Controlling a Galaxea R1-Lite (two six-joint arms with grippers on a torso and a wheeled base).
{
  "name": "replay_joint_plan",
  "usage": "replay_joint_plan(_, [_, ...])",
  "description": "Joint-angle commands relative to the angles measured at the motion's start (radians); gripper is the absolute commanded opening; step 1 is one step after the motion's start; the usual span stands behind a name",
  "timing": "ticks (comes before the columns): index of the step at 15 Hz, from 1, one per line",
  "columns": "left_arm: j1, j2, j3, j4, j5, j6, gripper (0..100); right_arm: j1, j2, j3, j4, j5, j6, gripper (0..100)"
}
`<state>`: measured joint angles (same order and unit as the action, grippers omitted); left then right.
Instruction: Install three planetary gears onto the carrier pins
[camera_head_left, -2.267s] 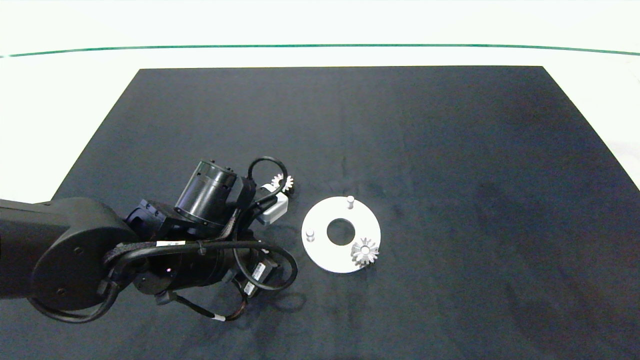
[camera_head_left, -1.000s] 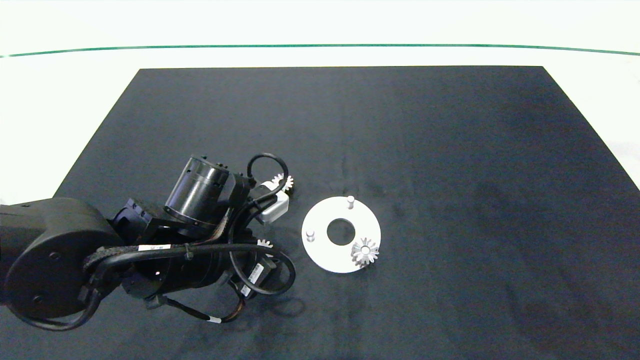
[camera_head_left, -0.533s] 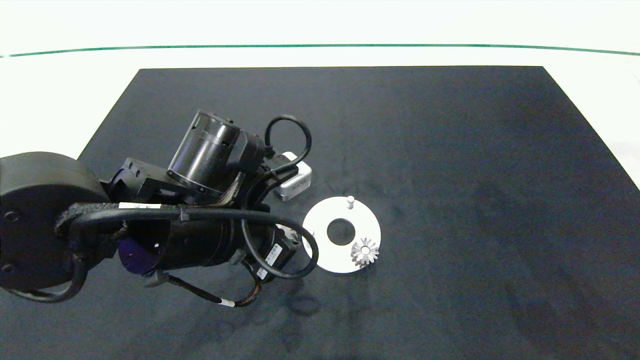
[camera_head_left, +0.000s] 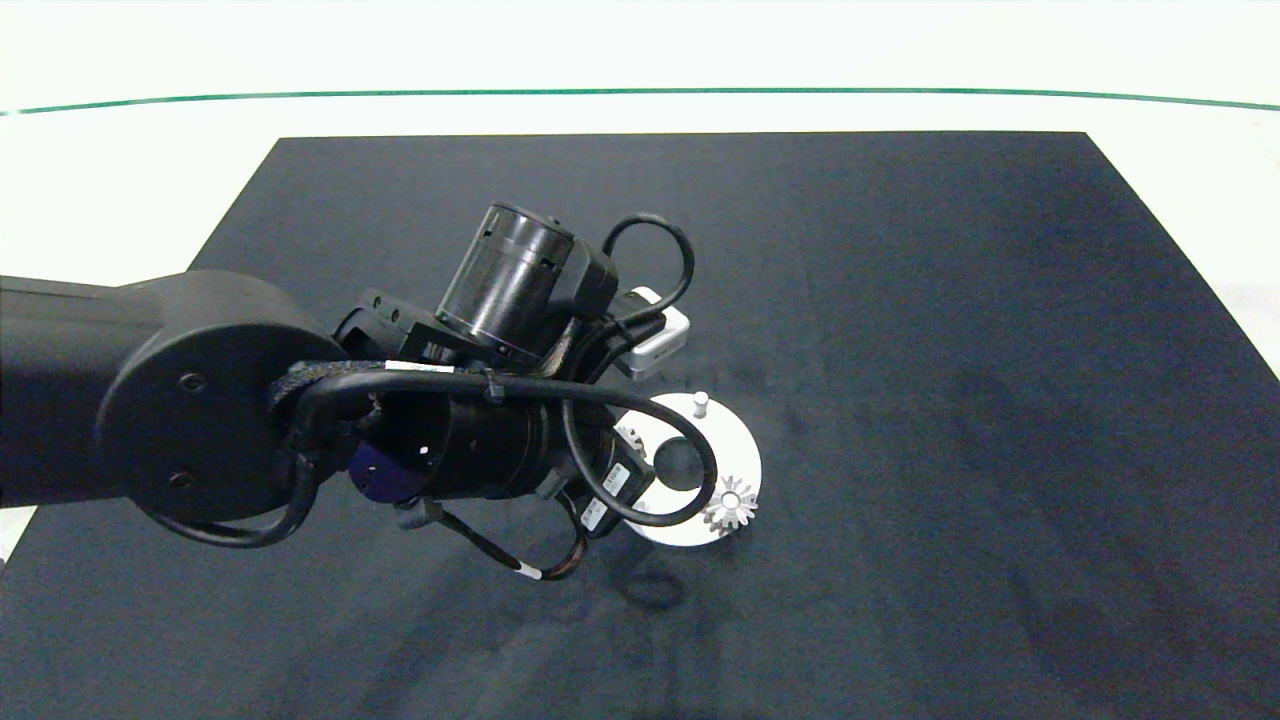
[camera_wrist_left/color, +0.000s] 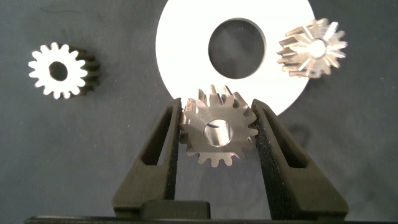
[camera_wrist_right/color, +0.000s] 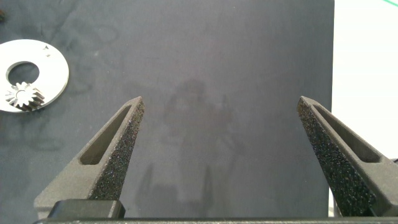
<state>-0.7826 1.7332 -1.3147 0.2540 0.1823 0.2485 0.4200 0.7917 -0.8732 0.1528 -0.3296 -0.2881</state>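
My left gripper (camera_wrist_left/color: 217, 107) is shut on a silvery planetary gear (camera_wrist_left/color: 219, 132), held well above the left part of the white carrier disc (camera_wrist_left/color: 186, 43). In the head view the left arm (camera_head_left: 480, 440) covers the disc's left part, and only a few teeth of the held gear (camera_head_left: 630, 437) peek out. A second gear (camera_head_left: 730, 503) sits on a pin of the disc (camera_head_left: 735, 450). One bare pin (camera_head_left: 700, 403) stands at the disc's far side. A third gear (camera_wrist_left/color: 60, 70) lies flat on the mat beside the disc. My right gripper (camera_wrist_right/color: 219, 101) is open over bare mat.
A black mat (camera_head_left: 950, 350) covers the table, with white tabletop (camera_head_left: 640, 60) around it and a green line along the far side. The disc with its seated gear (camera_wrist_right/color: 25, 96) shows far off in the right wrist view.
The left arm has lifted from the mat and swung right with a gear in its gripper, ending over the disc's left part. The disc and its seated gear have not moved.
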Motion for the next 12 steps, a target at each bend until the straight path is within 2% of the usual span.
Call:
replay_joint_plan(1, [-0.003, 0.039, -0.012, 0.001, 0.002, 0.005, 22, 0.000, 0.000, 0.002, 0.001, -0.002, -0.008, 100])
replay_joint_plan(3, [-0.011, 0.052, -0.024, 0.001, 0.002, 0.017, 22, 0.000, 0.000, 0.002, 0.001, -0.002, -0.008, 100])
replay_joint_plan(12, [-0.023, 0.080, -0.031, 0.001, 0.003, 0.017, 22, 0.000, -0.003, 0.002, 0.001, -0.002, -0.008, 100])
